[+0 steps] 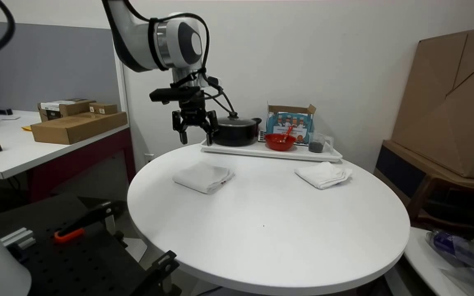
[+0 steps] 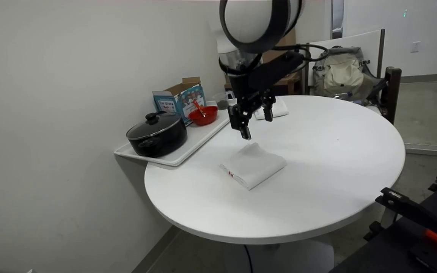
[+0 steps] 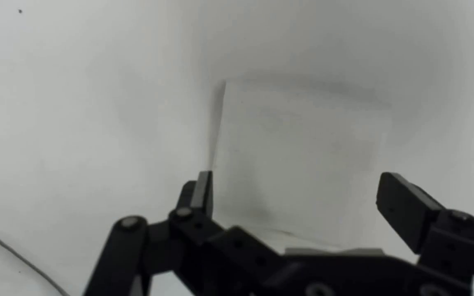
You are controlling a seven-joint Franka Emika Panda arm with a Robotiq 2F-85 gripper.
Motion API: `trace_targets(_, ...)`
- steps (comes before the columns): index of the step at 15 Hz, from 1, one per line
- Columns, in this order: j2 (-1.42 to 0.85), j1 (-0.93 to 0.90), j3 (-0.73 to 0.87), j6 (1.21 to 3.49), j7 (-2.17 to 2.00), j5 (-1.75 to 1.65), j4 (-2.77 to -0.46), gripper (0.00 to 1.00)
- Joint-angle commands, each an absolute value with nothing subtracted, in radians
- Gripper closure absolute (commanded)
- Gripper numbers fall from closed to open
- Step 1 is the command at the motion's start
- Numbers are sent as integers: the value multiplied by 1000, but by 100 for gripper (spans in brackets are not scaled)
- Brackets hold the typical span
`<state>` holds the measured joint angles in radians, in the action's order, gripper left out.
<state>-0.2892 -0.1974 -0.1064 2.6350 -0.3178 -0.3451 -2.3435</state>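
The white cloth (image 3: 303, 152) in the middle of the wrist view is already folded. Above it, the gripper (image 2: 257, 126) has its fingers wide apart, holding nothing yet.

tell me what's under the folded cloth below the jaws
The folded cloth lies on the round white table. Its underside is hidden, so anything else beneath or between its layers cannot be seen.

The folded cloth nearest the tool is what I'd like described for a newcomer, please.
Find the round white table, then the black pot at its edge. The folded white cloth lies closer to that pot than the other cloth, and shows red marks on one side.
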Motion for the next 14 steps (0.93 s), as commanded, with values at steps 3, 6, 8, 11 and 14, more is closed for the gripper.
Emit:
trace_targets(3,-428,-237,-57,2731,-281,-333,-2274,0)
trace_targets(6,-513,-240,-44,2734,-263,-313,-2198,0)
trace_targets(8,-564,-240,-37,2731,-248,-302,-2145,0)
trace_targets(11,-633,-231,-46,2741,-231,-261,-2078,0)
trace_targets(14,-686,-236,-44,2748,-207,-228,-2036,0)
